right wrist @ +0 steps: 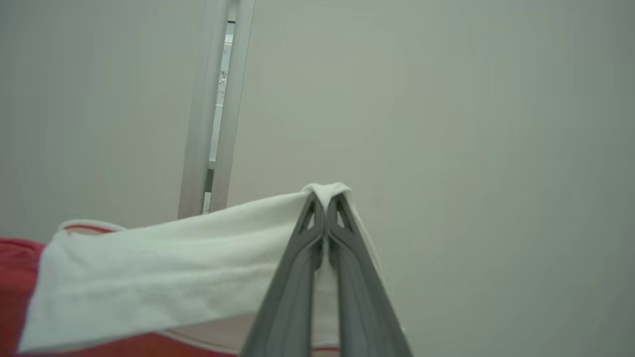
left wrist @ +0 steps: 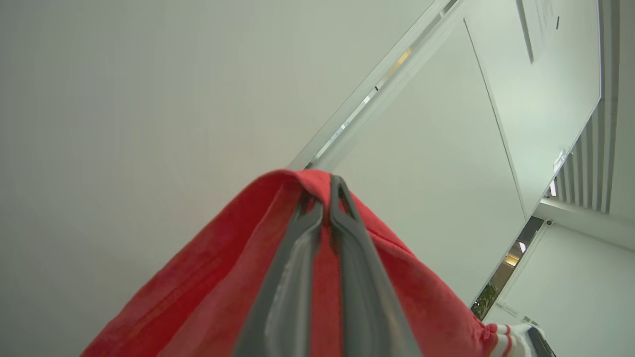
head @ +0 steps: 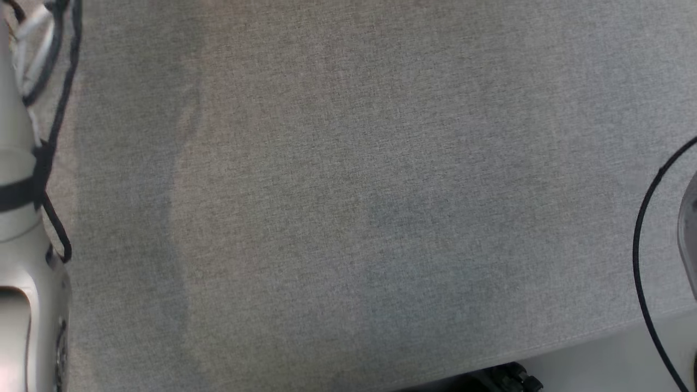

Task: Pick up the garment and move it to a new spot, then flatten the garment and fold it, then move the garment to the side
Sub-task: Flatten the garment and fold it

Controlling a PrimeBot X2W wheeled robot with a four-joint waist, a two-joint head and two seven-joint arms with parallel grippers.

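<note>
Red garment [left wrist: 198, 297] | left gripper [left wrist: 328, 196] pinches red edge | right gripper [right wrist: 326, 201] pinches white edge | both facing wall [right wrist: 496, 148]

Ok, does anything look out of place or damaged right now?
Nothing stands out. The left gripper is shut on the red cloth of the garment, and the right gripper is shut on its white part, with no tear showing. The grey table top lies smooth and unstained.

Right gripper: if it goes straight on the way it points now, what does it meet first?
The right gripper is shut on the garment, white cloth draped over its tips. Beyond, the way looks free up to a pale wall; depth unclear.
</note>
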